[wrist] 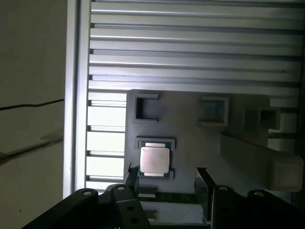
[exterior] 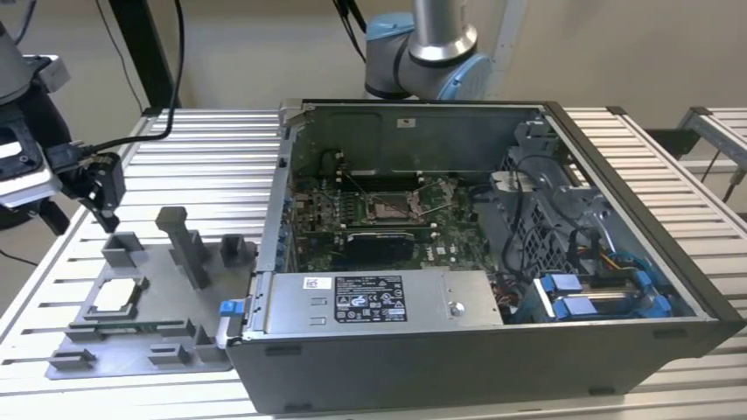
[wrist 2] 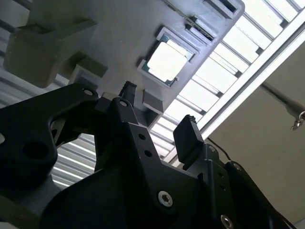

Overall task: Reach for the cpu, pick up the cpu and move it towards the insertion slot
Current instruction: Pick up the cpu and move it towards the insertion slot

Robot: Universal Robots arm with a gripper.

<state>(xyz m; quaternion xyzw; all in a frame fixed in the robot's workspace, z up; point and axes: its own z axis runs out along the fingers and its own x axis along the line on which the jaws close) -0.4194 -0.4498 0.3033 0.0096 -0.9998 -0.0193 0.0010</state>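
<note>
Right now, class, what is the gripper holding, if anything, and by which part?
Nothing is held. The gripper has its jaws open and empty, and the cpu lies free in its recess on the grey fixture plate.

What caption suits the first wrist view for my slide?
Open tool poised close to the cpu, which lies ungrasped in its pocket on the grey fixture.
</note>
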